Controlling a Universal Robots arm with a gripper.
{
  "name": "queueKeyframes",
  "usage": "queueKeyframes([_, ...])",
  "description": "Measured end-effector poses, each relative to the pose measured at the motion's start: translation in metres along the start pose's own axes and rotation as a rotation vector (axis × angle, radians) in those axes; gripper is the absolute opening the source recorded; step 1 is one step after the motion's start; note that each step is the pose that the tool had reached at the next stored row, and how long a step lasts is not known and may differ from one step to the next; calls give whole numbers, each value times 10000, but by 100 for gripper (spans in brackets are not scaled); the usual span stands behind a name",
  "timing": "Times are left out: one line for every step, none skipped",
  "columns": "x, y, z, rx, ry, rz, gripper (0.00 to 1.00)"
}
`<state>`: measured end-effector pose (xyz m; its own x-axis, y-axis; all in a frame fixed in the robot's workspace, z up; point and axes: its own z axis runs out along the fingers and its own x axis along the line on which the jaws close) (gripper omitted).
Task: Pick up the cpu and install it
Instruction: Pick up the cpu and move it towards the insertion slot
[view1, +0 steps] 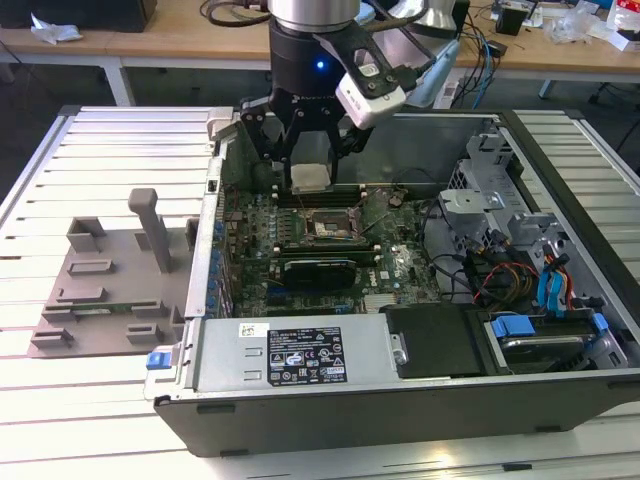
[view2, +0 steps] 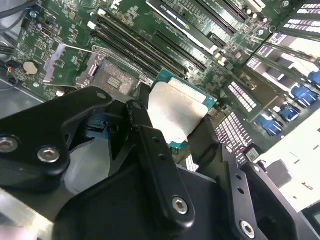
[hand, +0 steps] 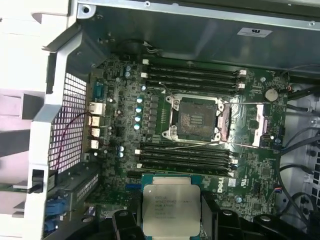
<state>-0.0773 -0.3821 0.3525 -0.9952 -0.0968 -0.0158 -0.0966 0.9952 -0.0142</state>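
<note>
Open computer case (view1: 400, 412), cpu (hand: 171, 210) gripped between jaws, over motherboard (hand: 112, 127)

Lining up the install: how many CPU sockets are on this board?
1. The socket lies between the two memory-slot banks, with nothing seated in it. The end effector holds the cpu over the board and may hide more.
</note>
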Motion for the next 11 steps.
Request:
queueKeyframes([-22,-2,10,-1,-1,0,55])
queueKeyframes([-37,-3,16,0,-1,0,55])
queueKeyframes([-47,-4,20,0,-1,1,55])
queueKeyframes([-71,-6,31,0,-1,0,55])
queueKeyframes([-93,-8,41,-1,-1,1,55])
queueKeyframes([-108,-9,48,0,-1,1,55])
queueKeyframes([-120,-10,53,0,0,0,55])
queueKeyframes([-142,-12,63,-1,-1,0,55])
queueKeyframes([-165,-14,72,0,-1,0,55])
queueKeyframes([-179,-15,78,0,-1,0,55])
queueKeyframes([-202,-17,88,-1,0,0,55])
